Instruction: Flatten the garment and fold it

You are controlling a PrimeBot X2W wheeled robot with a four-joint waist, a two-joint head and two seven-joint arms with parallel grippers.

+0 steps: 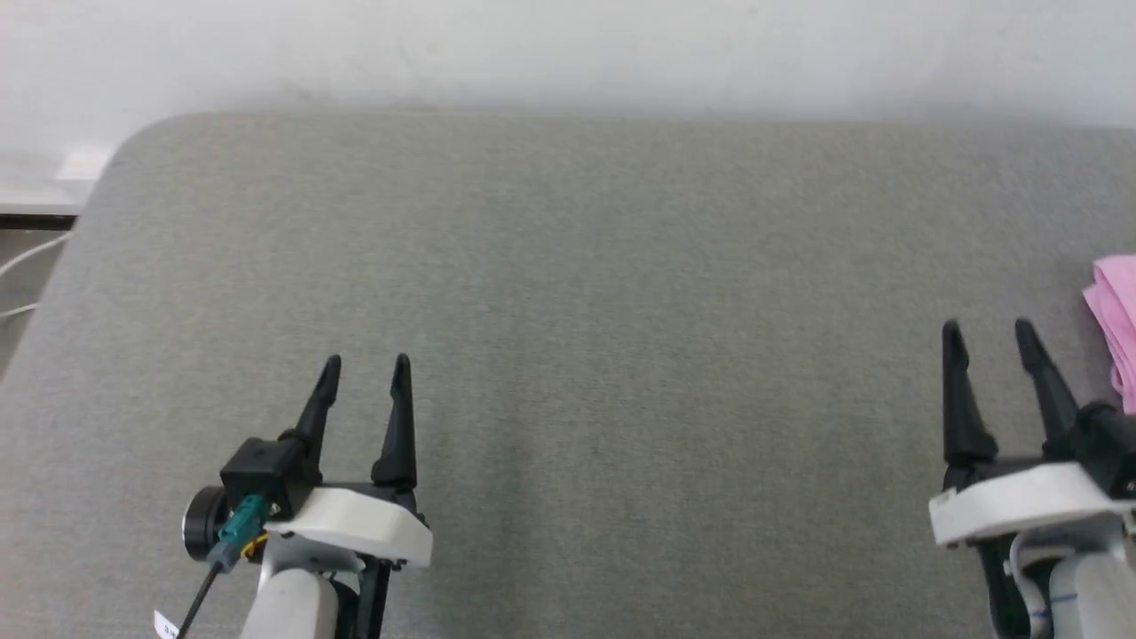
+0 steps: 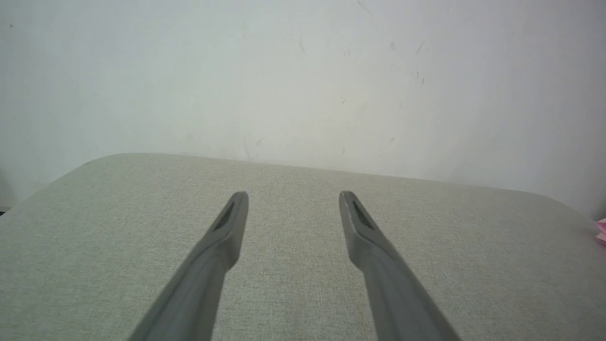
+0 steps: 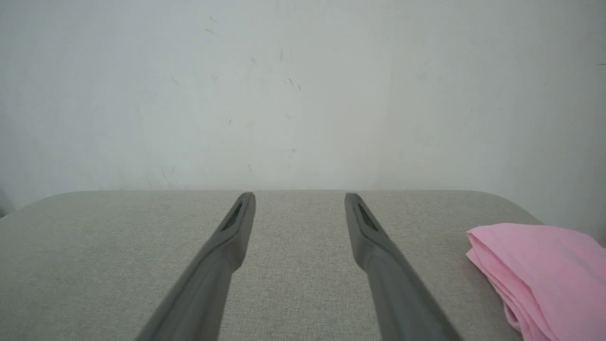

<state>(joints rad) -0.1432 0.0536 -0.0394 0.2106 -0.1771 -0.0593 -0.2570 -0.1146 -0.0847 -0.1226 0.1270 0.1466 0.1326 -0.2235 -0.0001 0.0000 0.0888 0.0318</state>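
Left gripper: our left gripper hangs over the near left of the counter, fingers apart and holding nothing; our left wrist view shows bare cloth between the two fingers.
Right gripper: our right gripper is at the near right, fingers parted about as wide and also holding nothing.
Garment: the pink garment lies on the counter just beside our right gripper, on its outer side and level with the fingertips, not touching them. The head view's right edge cuts it off.
Garment shape: our right wrist view shows it as a stack of layers with bunched edges facing the gripper.
From the left gripper: well apart; we see a pink sliver at the far right.
Beyond: a pale wall behind the counter.
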